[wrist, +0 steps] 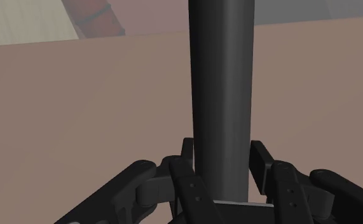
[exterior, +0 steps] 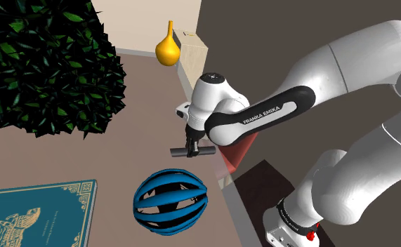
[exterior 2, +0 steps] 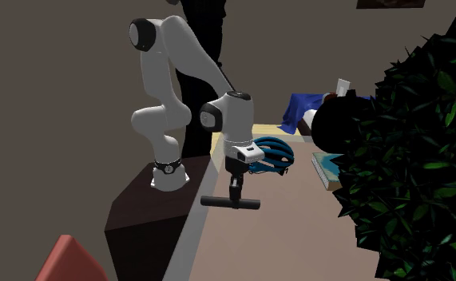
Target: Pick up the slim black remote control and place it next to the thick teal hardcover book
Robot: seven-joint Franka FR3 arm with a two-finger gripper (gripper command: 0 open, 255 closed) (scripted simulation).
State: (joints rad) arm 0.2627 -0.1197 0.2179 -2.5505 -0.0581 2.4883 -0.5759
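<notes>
Black remote within end effector

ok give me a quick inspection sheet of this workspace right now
surface: brown tabletop with a pale edge.
job's things: black remote clasped crosswise, apparently lifted off the top; teal book lying flat, apart from it.
clutter: blue helmet beside the book; yellow vase; leafy plant.
gripper: gripper shut on the remote, pointing down.
cables: nothing seen.
surroundings: dark stand; red shape near it.
</notes>
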